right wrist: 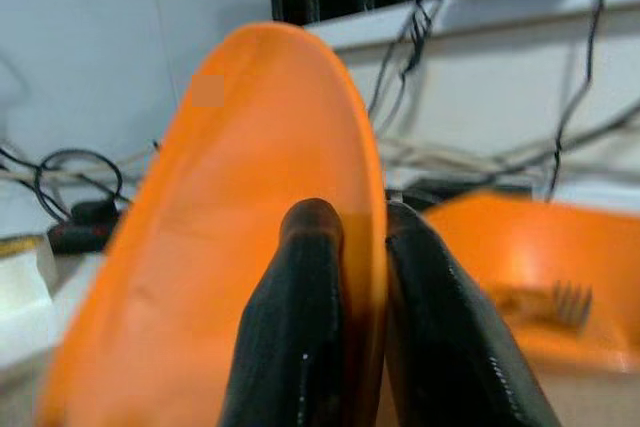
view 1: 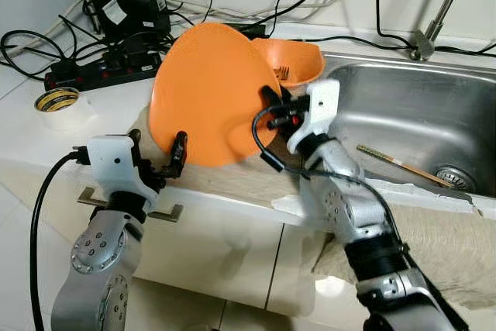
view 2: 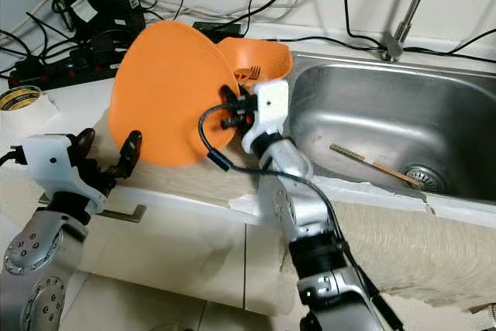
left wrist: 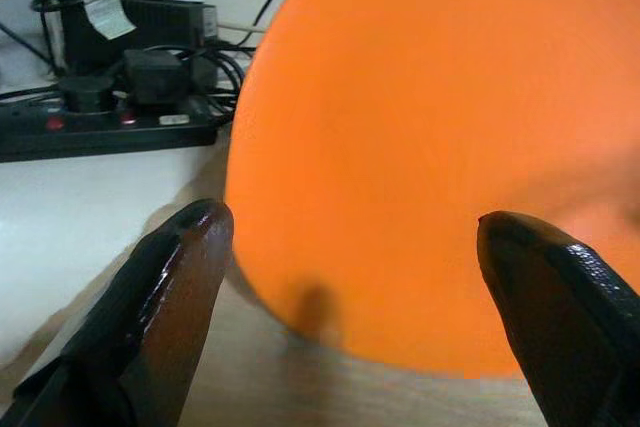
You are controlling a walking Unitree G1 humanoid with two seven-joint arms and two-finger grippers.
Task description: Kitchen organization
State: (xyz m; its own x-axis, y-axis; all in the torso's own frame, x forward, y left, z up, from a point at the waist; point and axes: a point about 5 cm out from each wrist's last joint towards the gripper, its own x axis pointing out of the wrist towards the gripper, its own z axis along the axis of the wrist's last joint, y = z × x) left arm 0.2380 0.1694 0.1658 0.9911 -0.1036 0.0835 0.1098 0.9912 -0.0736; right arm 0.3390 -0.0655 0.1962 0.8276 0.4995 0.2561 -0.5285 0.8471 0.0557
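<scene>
A large orange plate (view 1: 208, 91) stands tilted on its edge on the counter, left of the sink (view 1: 422, 106). My right gripper (view 1: 270, 105) is shut on the plate's right rim; in the right wrist view both fingers (right wrist: 312, 277) pinch the rim of the plate (right wrist: 230, 277). My left gripper (view 1: 159, 153) is open at the counter's front edge, just below the plate's lower left side and apart from it; its fingers (left wrist: 180, 277) flank the plate (left wrist: 420, 147). Behind the plate sits an orange bowl (view 1: 301, 60) with a fork (view 1: 282, 73) in it.
A power strip (view 1: 101, 75) with plugs and tangled cables lies at the back left. A tape roll (view 1: 56, 101) sits at the far left. A thin stick (view 1: 399, 164) lies in the sink near the drain. A beige cloth (view 1: 442, 230) hangs over the counter's front edge.
</scene>
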